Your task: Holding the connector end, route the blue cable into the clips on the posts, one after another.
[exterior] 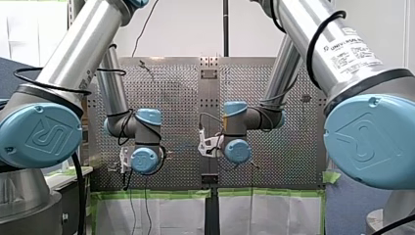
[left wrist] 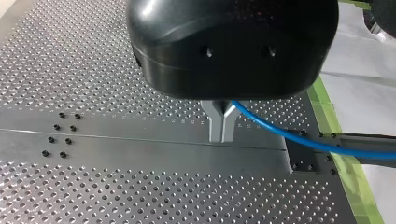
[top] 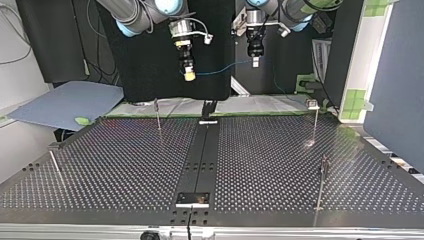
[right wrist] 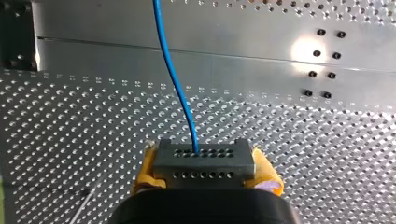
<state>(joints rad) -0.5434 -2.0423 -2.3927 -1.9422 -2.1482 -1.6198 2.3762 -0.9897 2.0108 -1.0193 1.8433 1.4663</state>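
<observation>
Clips: small, at the tops of the thin posts (top: 316,122) that stand well apart on the tabletop (top: 110,160). The blue cable (top: 220,70) runs to the one on the far right post in the top view.
Tabletop: a perforated metal plate with a plain centre strip (top: 200,160) running from its near edge to its far edge in the top view. Green tape (exterior: 156,194) lines one edge in the front view.
Room: a black panel (top: 150,65) hangs behind the arms in the top view, and a grey-blue sheet (top: 65,102) lies off the tabletop at that view's left.
Blue cable: strung through the air between the two end effectors, above the tabletop's far edge in the top view and with its tail running on to the far right post.
Connector (right wrist: 204,164): a dark block with rows of small holes. The cable leaves its upper row and runs away ahead of the end effector.
Right end effector (top: 189,75): closed onto the connector, with yellow pads (right wrist: 142,173) pressed against both of its sides.
Left end effector (left wrist: 222,136): its metal fingers (left wrist: 215,122) are drawn together to a narrow V and pinch the cable, which comes out between them and trails off to one side above the tabletop.
</observation>
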